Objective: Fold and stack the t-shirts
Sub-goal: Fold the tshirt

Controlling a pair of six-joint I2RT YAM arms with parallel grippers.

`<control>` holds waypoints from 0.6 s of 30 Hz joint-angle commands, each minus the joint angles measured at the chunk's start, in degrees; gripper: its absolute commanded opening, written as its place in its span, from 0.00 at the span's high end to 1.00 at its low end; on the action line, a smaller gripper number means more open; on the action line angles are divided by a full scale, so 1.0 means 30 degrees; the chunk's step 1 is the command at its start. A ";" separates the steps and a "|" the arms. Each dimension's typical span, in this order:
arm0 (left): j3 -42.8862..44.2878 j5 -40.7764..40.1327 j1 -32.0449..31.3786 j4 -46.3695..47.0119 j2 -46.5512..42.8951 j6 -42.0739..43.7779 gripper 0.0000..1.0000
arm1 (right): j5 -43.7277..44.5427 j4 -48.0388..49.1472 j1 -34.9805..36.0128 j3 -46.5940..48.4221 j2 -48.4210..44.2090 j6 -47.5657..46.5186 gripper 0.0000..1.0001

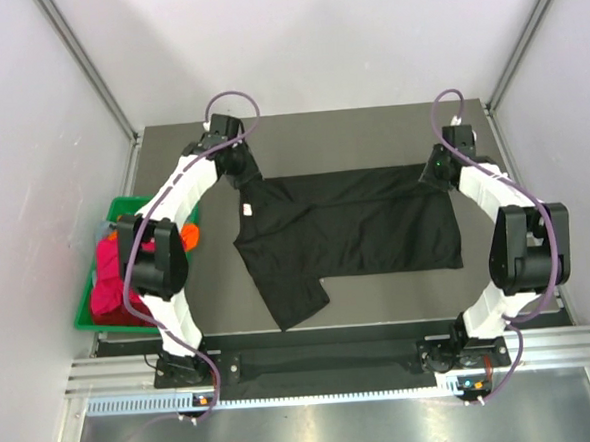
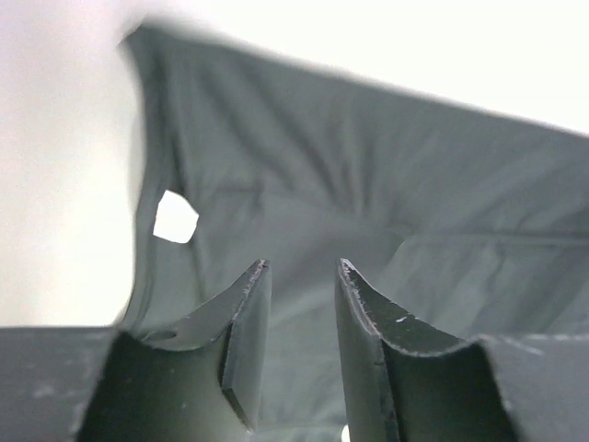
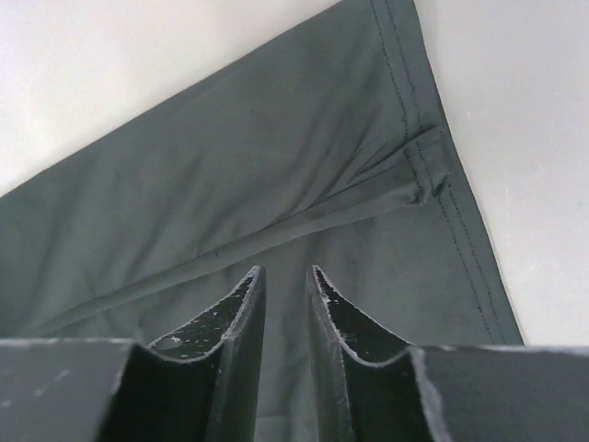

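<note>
A black t-shirt (image 1: 360, 225) lies spread flat on the dark table, collar and white neck label (image 1: 245, 209) to the left, one sleeve folded out toward the near edge. My left gripper (image 1: 246, 182) hovers at the shirt's far left corner by the collar; in the left wrist view it (image 2: 302, 267) is open over the cloth (image 2: 386, 166), with the label (image 2: 175, 217) just ahead. My right gripper (image 1: 435, 170) sits at the far right corner; in the right wrist view it (image 3: 285, 272) stands slightly open above the hem corner (image 3: 433, 175), with nothing between its fingers.
A green bin (image 1: 124, 202) stands on the table at its left edge, holding red (image 1: 107, 258), magenta (image 1: 107, 298) and orange (image 1: 190, 234) shirts. Pale walls close in on both sides, and a metal rail (image 1: 334, 361) runs along the near edge.
</note>
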 commanded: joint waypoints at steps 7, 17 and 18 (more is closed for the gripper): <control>0.4642 0.0536 0.0495 0.0307 0.5592 0.0923 0.67 | 0.1573 0.0790 -0.0304 0.1964 0.1971 -0.0930 0.77; 0.5524 -0.4157 0.1580 -0.1893 0.8174 0.0277 0.71 | 0.3357 -0.0176 -0.1242 0.1352 0.4142 -0.1400 0.79; 0.5524 -0.4333 0.1667 -0.1894 0.8348 0.0278 0.70 | 0.3506 -0.0118 -0.1358 0.1264 0.4171 -0.1400 0.79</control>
